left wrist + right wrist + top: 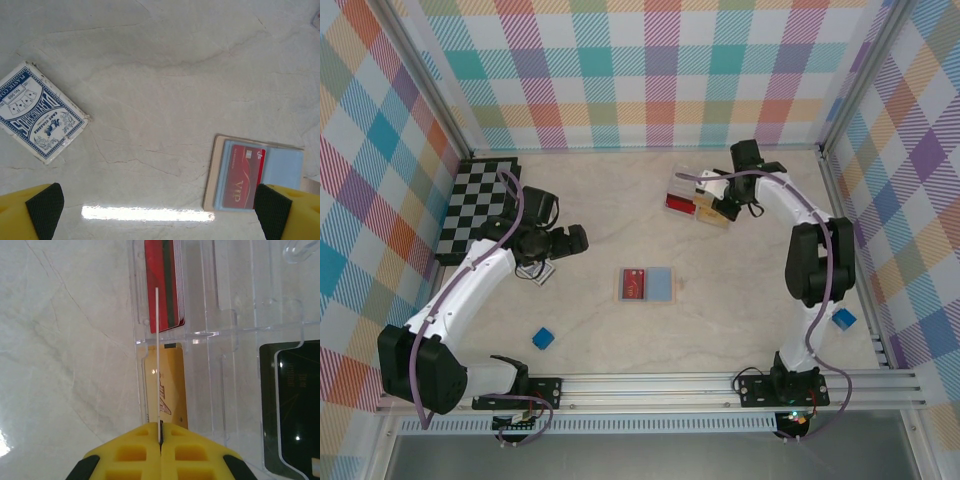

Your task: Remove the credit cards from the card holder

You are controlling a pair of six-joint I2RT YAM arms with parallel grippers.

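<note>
Centrally on the pale marbled table (610, 215) lies the card holder (646, 285), opened flat with its light blue lining facing up. A red card (243, 175) sits in its left panel; the right panel shows bare blue lining. From the left wrist camera a tan border shows along the holder's edge.

The left gripper (159, 212) hangs above the table to the left of the holder, its jaws spread wide with nothing between them; one black pad (45, 210) shows at each lower corner of that view. Just beside it, towards the left edge, lies a blue and white playing-card box (41, 112), set at an angle.

The right gripper (160, 437) is over a clear compartment box (700, 200) towards the far edge, right of centre. Its yellow jaws are pressed together on a thin card (158, 365) seen edge-on as a pale line. Below it in the box lie a red stack (165, 285), a gold card (166, 390) and a dark card (292, 405), each in its own compartment.

A checkerboard (480, 205) fills the far left corner. One blue cube (542, 339) lies by the near edge, another (844, 319) by the right edge.
</note>
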